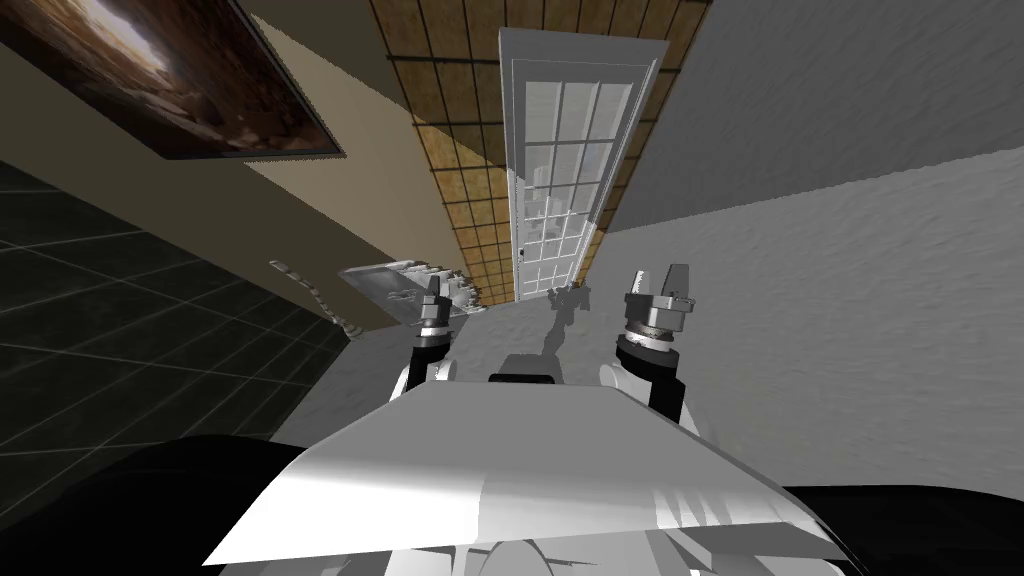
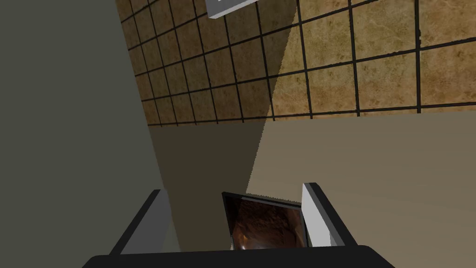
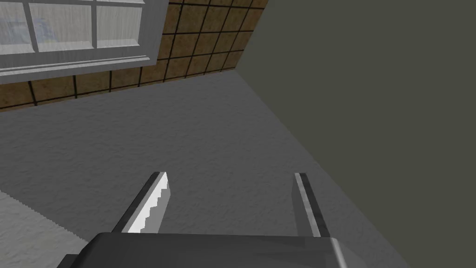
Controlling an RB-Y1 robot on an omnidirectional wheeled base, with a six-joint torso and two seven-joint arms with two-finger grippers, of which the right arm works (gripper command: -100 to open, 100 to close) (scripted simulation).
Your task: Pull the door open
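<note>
A white door [image 1: 565, 170] with many glass panes stands straight ahead, set in a brown tiled wall [image 1: 450, 130], some way beyond both hands. I cannot make out its handle. A corner of its paned leaf [image 3: 79, 32] appears in the right wrist view, well past the fingers. My right gripper [image 1: 658, 272] [image 3: 231, 175] is open and empty, held up in front of my chest on the right. To the left of it, my left gripper [image 1: 435, 285] [image 2: 233, 188] is also open with nothing between its fingers.
A grey rough wall [image 1: 850, 300] runs close along my right. On the left, a beige wall [image 1: 300, 210] carries a dark-framed picture [image 1: 170, 70] [image 2: 265, 223]. A grey metallic tray-like object [image 1: 400, 285] lies low by that wall. A dark tiled wall stands further left.
</note>
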